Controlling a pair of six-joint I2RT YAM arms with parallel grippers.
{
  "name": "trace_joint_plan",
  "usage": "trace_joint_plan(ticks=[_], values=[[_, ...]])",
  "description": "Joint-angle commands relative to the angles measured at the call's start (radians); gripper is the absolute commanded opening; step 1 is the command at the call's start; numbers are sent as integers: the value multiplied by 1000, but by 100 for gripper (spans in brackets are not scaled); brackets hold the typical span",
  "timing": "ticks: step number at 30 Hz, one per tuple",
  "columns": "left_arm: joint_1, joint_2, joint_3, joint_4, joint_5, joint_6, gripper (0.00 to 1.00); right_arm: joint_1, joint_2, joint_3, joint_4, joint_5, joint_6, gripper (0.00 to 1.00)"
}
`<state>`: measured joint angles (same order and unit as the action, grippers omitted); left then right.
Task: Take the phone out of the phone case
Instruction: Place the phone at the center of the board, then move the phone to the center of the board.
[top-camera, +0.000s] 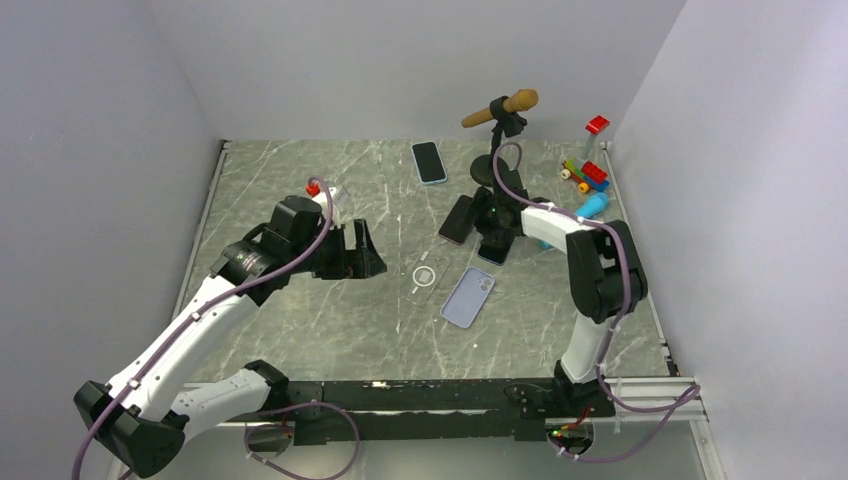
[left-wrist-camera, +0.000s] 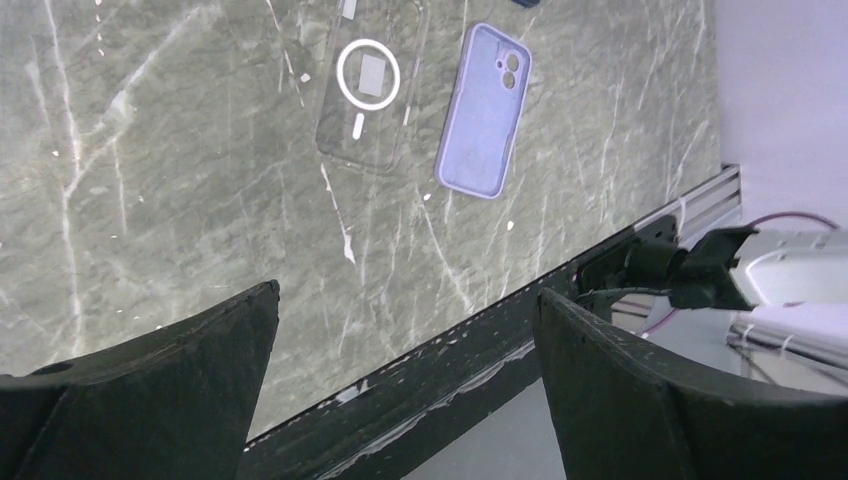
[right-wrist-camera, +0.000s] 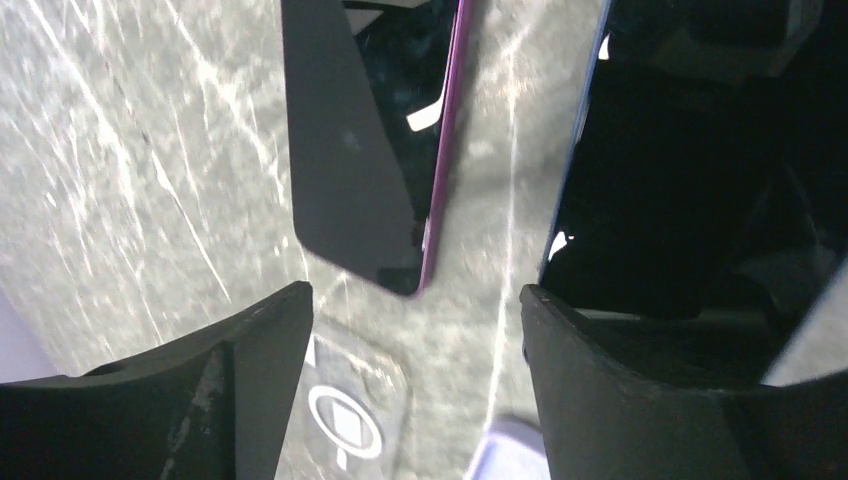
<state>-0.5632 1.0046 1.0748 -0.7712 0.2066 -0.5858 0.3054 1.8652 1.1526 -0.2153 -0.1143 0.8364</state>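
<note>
A lavender phone case (top-camera: 468, 297) lies back up at mid table; I cannot tell if a phone is inside. It also shows in the left wrist view (left-wrist-camera: 485, 110). An empty clear case (top-camera: 424, 275) with a white ring lies beside it, also seen by the left wrist (left-wrist-camera: 370, 95). My right gripper (top-camera: 493, 240) is open and hovers low between a purple-edged dark phone (right-wrist-camera: 370, 150) and a blue-edged dark phone (right-wrist-camera: 650, 180). My left gripper (top-camera: 365, 255) is open and empty, left of the clear case. A phone in a blue case (top-camera: 429, 162) lies screen up farther back.
A brown microphone on a black stand (top-camera: 500, 108) rises behind the right gripper. Toy bricks (top-camera: 590, 175), a red block (top-camera: 597, 124) and a blue cylinder (top-camera: 592, 207) lie at the back right. A small red and white object (top-camera: 320, 189) lies behind the left gripper.
</note>
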Motion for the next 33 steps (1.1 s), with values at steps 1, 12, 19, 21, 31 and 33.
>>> trace_joint_plan(ticks=[1,12,19,21,31,33], values=[[-2,20,-37,101,-16,-106,99,1,-189,-27,-132,20,-175,82],[-3,-12,-81,171,-71,-228,99,32,-75,237,-249,103,-508,100],[-4,-127,-135,121,-27,-188,99,49,130,496,-216,163,-584,100],[-5,-164,-152,111,-7,-195,99,62,207,591,-221,171,-599,100],[-4,-191,-62,35,13,-35,99,83,581,1123,-327,168,-735,100],[-4,-172,-46,39,10,-2,99,85,607,1146,-300,148,-751,100]])
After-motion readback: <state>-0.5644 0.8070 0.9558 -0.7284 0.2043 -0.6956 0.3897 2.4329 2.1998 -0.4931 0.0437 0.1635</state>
